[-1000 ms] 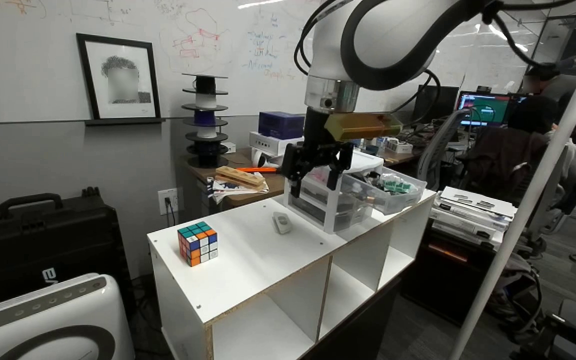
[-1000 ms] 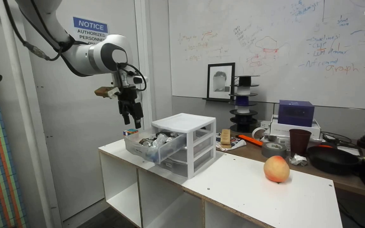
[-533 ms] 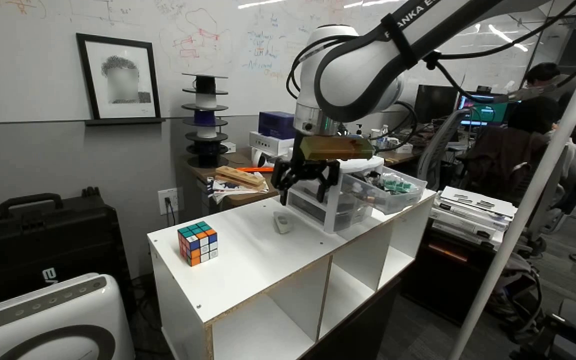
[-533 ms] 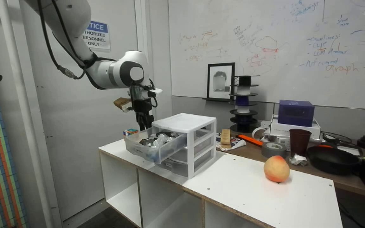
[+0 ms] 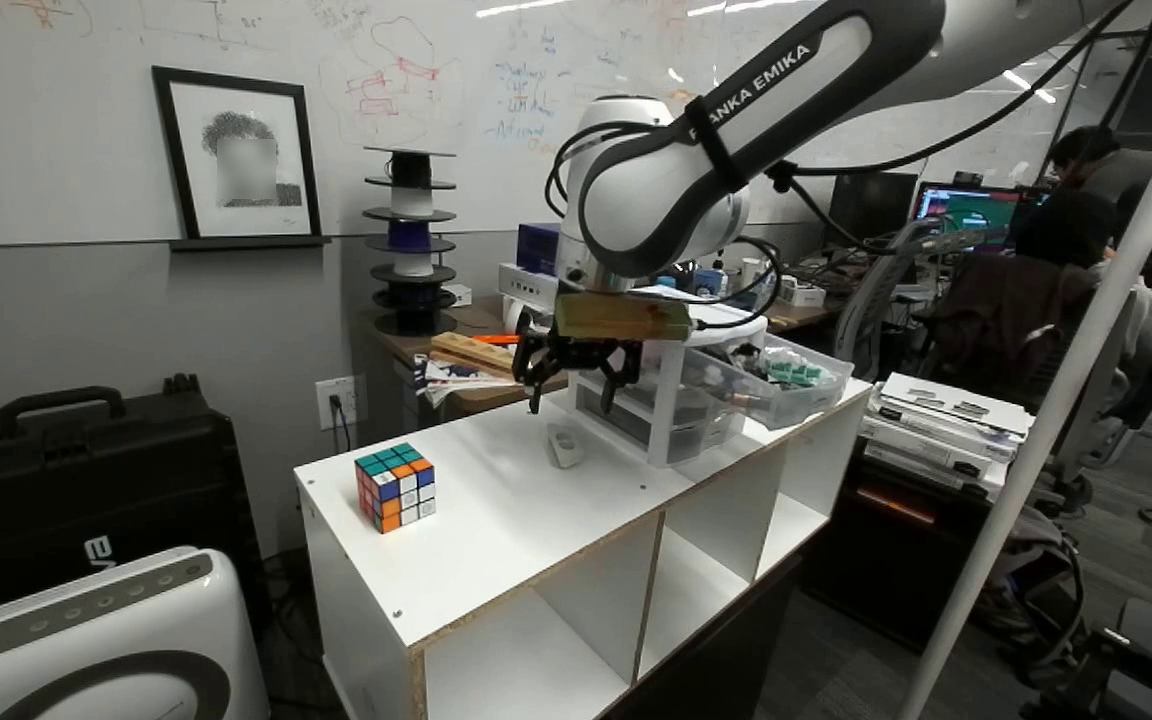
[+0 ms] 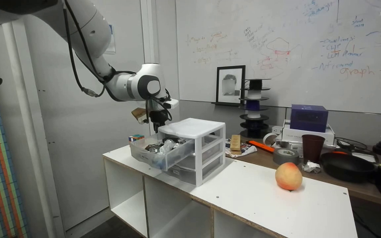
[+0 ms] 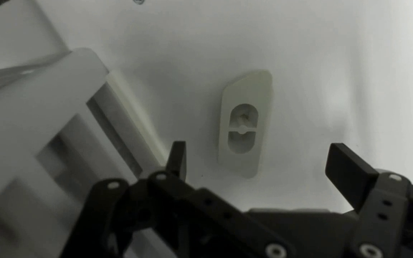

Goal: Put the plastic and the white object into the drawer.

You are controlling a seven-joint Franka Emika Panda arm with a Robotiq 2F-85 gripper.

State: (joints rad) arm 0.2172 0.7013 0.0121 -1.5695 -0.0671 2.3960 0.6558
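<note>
in the wrist view the white object (image 7: 242,129) lies flat on the counter (image 7: 310,46), just beside the chest (image 7: 16,114). the tool (image 7: 259,157) is spread wide and holding nothing; the object shows beneath the gap, nearer the finger on the chest's side. it looks like stiff moulded plastic, so i'd expect it to be light, with little give and not fragile, though its smooth sides could slip. best hold: across the narrow width, a pad on each long side, level with the bar across its hollow; the slanted end might skid out. only this view shows that bar clearly.

in an exterior view, with the puzzle cube (image 5: 396,488) whole and well apart, the tool hangs above the object without touching it, a gap the wrist view can't give.

in an exterior view the top drawer (image 6: 146,158) stands pulled out, its jumble of small parts (image 6: 169,146) in plain sight; that is probably where the object belongs. a peach-like fruit (image 6: 288,177) shows only here, while the object is out of sight, presumably behind the chest, and the tool's spread can't be read.
</note>
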